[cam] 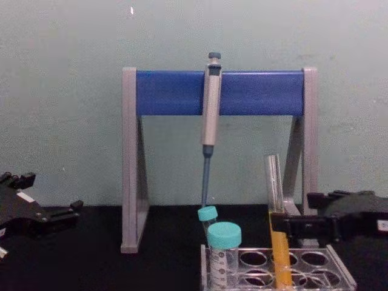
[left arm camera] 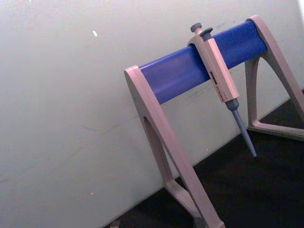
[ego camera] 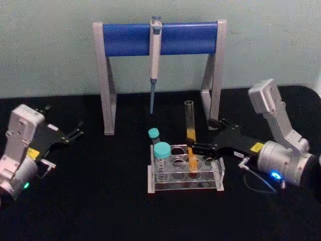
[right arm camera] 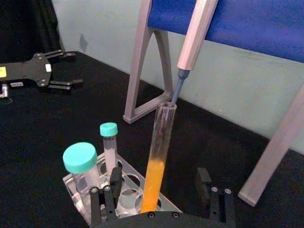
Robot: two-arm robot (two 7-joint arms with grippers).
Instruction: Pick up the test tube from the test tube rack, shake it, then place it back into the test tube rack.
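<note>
Gripper (right) (ego camera: 193, 147) low, jaws flanking test tube (ego camera: 190, 120)

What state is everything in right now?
Tube: uncapped, orange liquid in lower half, standing in rack.
Rack: holding three tubes.
Wide capped tube: capped, in rack.
Slim capped tube: capped, in rack.
Pipette: hanging on stand.
Right gripper: open, astride the tube.
Left gripper: open, parked at left.
</note>
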